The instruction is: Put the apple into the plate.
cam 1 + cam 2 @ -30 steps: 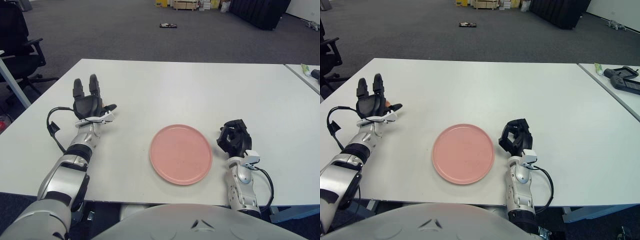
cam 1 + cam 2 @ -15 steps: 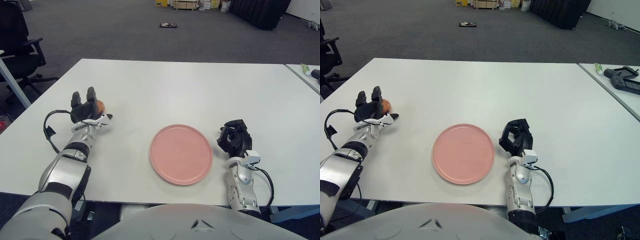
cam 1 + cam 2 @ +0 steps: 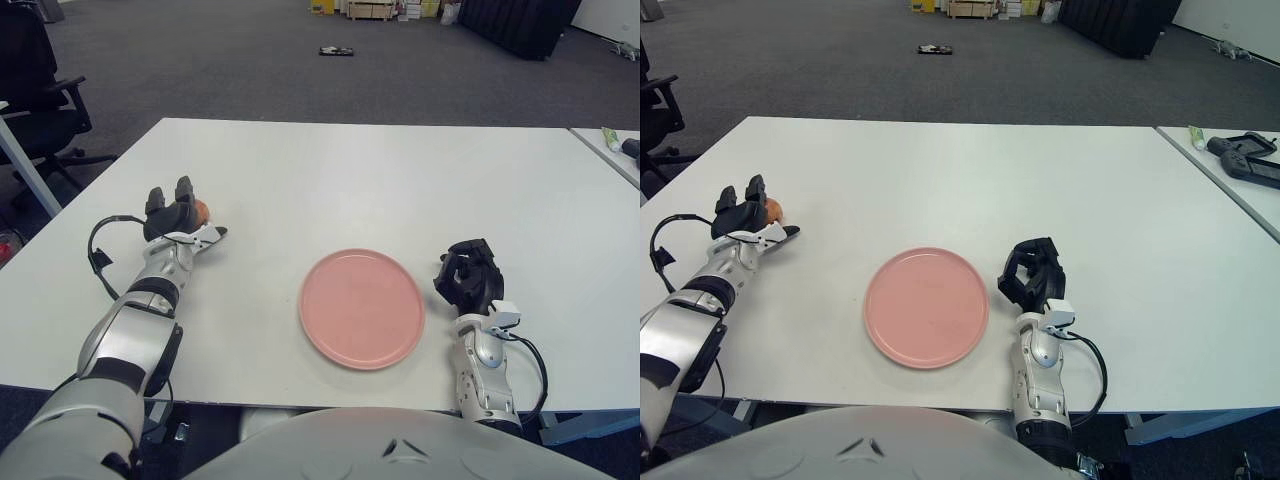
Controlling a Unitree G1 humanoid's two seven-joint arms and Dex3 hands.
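Left hand: black three-finger unit, white bracket at the wrist. Forearm sleeved in silver-grey shells, split by a black ring joint. A black cable is looped out from the wrist on the outer side.

Right hand: same black fingers, white wrist block, silver forearm, black cable looped alongside.

A pale grey rounded torso shell is seen at the bottom edge.
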